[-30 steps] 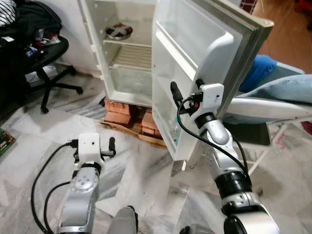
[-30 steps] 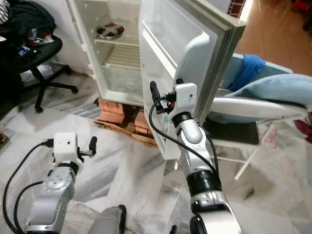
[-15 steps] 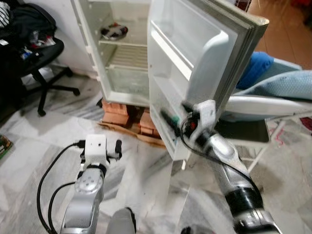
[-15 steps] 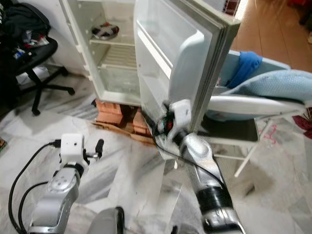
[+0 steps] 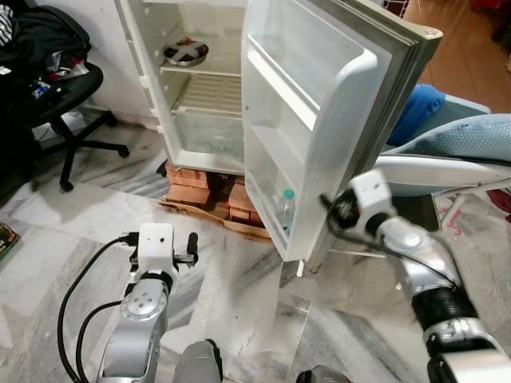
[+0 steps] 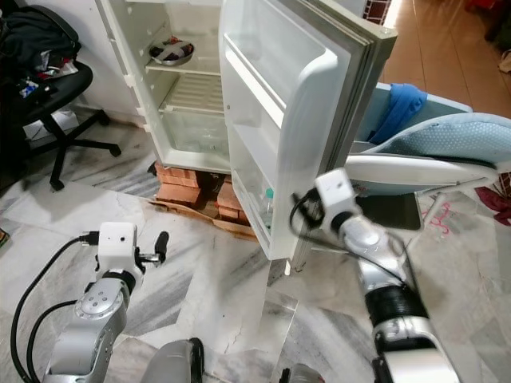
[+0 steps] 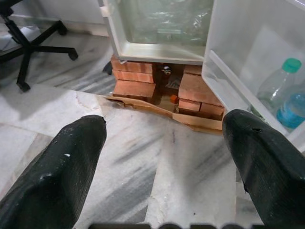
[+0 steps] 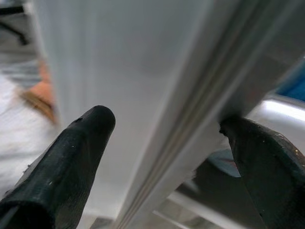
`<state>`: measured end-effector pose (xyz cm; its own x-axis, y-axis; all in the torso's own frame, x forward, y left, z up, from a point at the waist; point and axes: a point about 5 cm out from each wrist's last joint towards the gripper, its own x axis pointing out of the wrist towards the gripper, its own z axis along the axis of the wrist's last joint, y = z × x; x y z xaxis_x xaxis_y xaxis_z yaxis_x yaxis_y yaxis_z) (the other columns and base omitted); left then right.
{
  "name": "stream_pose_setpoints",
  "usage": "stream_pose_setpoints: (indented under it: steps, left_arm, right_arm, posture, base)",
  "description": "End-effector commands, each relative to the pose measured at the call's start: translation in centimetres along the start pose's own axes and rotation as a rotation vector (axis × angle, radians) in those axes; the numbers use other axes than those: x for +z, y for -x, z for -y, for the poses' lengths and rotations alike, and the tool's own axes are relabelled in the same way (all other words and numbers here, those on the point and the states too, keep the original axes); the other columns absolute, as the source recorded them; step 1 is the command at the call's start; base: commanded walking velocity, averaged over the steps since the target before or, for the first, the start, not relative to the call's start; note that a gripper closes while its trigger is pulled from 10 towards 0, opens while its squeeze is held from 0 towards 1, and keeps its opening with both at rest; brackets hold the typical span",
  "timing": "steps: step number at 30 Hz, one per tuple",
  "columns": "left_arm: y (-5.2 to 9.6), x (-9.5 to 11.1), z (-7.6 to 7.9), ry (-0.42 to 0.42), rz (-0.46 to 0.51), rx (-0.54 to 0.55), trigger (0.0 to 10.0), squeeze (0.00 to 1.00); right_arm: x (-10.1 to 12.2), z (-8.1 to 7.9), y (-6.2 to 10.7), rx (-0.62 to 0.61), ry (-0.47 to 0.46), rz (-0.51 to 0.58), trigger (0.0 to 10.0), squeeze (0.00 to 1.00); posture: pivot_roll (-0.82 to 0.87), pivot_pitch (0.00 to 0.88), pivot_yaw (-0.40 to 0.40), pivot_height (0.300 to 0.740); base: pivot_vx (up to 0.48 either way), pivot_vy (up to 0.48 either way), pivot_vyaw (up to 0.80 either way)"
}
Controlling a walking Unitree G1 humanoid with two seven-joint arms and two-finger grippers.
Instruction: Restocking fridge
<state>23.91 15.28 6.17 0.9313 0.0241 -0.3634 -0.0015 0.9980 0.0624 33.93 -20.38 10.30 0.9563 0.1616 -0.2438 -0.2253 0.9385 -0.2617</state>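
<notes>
Standing wide open on a stack of red bricks (image 5: 196, 182), the white fridge (image 5: 200, 80) shows a metal bowl (image 5: 185, 53) on its upper shelf, near the front left corner, with bare wire shelving and a clear drawer below. The fridge door (image 5: 319, 112) swings out toward the robot, and a clear plastic bottle (image 5: 286, 210) with a green cap and blue label stands upright in the lowest door shelf, close to that shelf's outer end.

The right gripper (image 8: 167, 143) is at the free edge of the door, low down, with its fingers spread wide, one black finger (image 8: 71, 157) on the inner side of the door edge and the other on the outer side; the wrist view is blurred, and whether either finger touches the door cannot be told. It holds nothing.

The left gripper (image 7: 167, 157) hangs low over the marble floor (image 5: 239, 279) in front of the fridge, fingers wide apart and empty, pointing toward the bricks and the bottle in the door.

A black office chair (image 5: 68, 104) piled with dark clothes stands at the left of the fridge. Behind the door sits a folding chair (image 5: 447, 171) draped with blue cloth.
</notes>
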Motion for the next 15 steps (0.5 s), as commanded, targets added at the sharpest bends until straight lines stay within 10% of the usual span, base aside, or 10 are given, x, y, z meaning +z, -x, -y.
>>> stream_pose_setpoints:
  steps: [1,4,9,11,15]
  left_arm:
    - [0.3,0.3,-0.3,-0.021,0.008,0.007,10.0,0.00]
    - [0.3,0.2,-0.6,-0.023,0.005,0.011,10.0,0.00]
    - [0.2,0.2,-0.5,-0.031,0.004,0.008,10.0,0.00]
    - [0.2,0.3,-0.4,-0.037,0.009,0.003,10.0,0.00]
    - [0.2,0.2,-0.4,-0.038,0.006,0.004,10.0,0.00]
  right_arm:
    - [0.8,0.8,-0.2,-0.045,0.004,0.025,10.0,0.00]
    - [1.2,0.9,-0.4,-0.056,0.012,0.043,10.0,0.00]
    - [4.6,-0.3,-1.2,0.030,-0.243,0.252,10.0,0.00]
    - [8.4,-2.9,-0.3,0.335,-0.514,0.435,10.0,0.00]
    - [11.0,-5.9,3.1,0.791,-0.625,0.524,10.0,0.00]
  posture:
    - [0.16,0.082,-0.003,0.740]
    - [0.16,0.082,-0.003,0.740]
    - [0.16,0.077,-0.003,0.740]
    - [0.17,0.073,-0.003,0.740]
    - [0.16,0.070,-0.005,0.740]
  base:
    - [0.000,0.000,0.00]
    - [0.000,0.000,0.00]
    - [0.000,0.000,0.00]
    - [0.000,0.000,0.00]
    - [0.000,0.000,0.00]
